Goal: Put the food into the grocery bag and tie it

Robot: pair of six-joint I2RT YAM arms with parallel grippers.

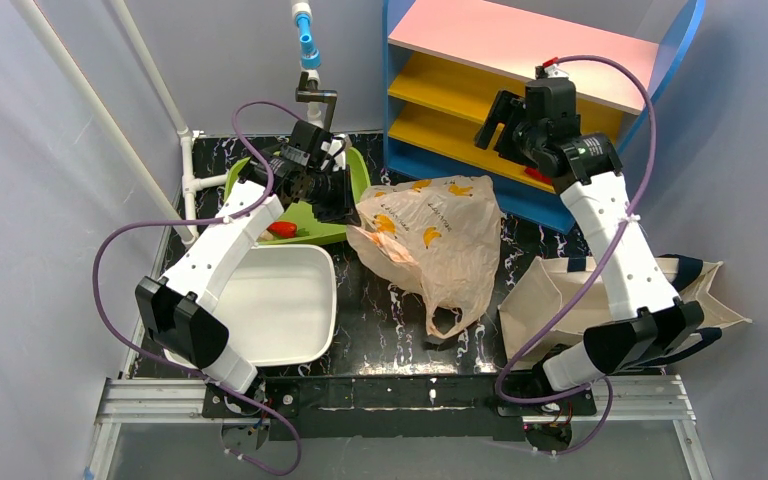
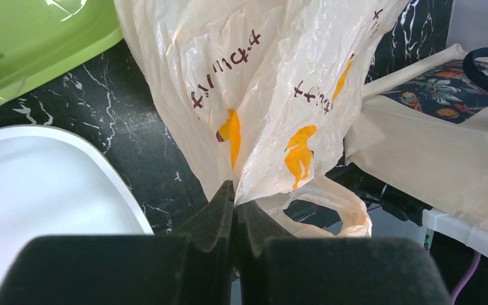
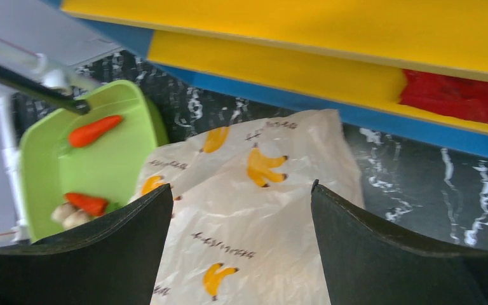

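Left end effector (image 2: 234, 197) pinching crinkly beige grocery bag (image 2: 260, 95), banana print.

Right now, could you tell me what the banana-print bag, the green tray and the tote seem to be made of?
Grocery bag: thin translucent plastic, crinkled and glossy.
Green tray: likely moulded plastic, smooth with sheen.
Tote: probably cotton canvas, matte, stiffly creased.

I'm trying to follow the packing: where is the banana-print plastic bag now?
In the top view the banana-print plastic bag lies in the middle, between the green tray on its left and the cream tote on its right.
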